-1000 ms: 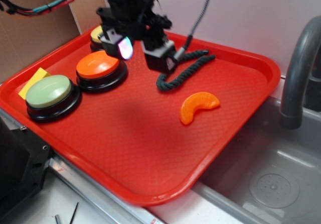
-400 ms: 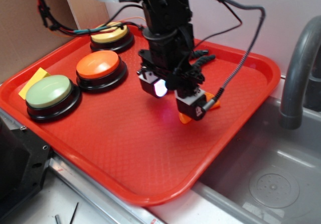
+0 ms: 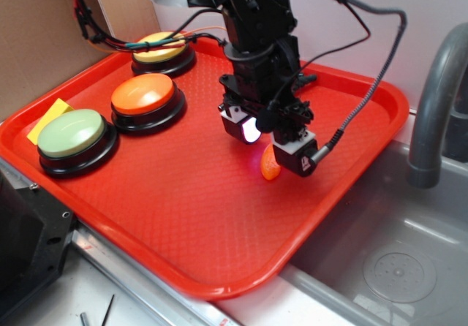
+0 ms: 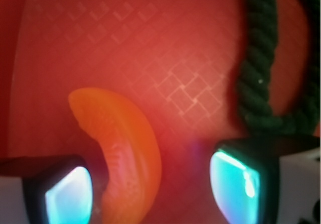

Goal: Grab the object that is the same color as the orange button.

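Two spread fingers (image 4: 67,191) straddle the small glossy orange plastic crescent (image 4: 125,153) beside the dark green rope loop (image 4: 261,63), positioned to pinch it.

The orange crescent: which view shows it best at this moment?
The wrist view: the orange crescent lies large and unobstructed on the tray between the open hand fingers. In the exterior view the hand hides most of it; only one tip shows.
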